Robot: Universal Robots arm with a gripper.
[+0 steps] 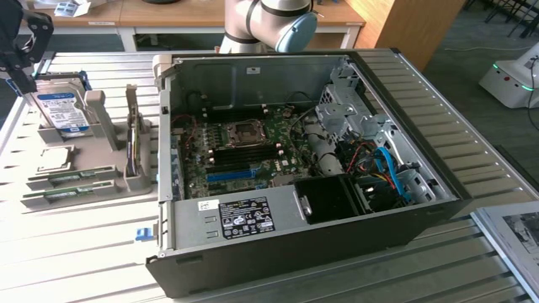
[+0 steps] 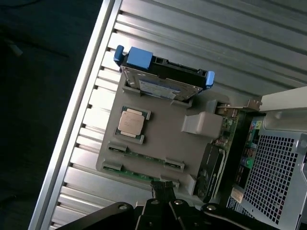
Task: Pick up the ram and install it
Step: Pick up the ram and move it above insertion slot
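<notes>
On the grey tray (image 2: 165,136) beside the computer case (image 1: 295,265), the ram (image 1: 74,177) stands on its long edge in its own slot so it cannot slide; the jaws hang above the tray, shut tight, holding nothing; the case lies open so its board faces up.

readable text: none | hard drive label (image 1: 60,112): print illegible | power supply sticker (image 1: 244,218): print illegible

Two ram sticks (image 1: 77,177), one processor (image 1: 53,158), one hard drive (image 1: 63,110), one computer (image 1: 295,252).
</notes>
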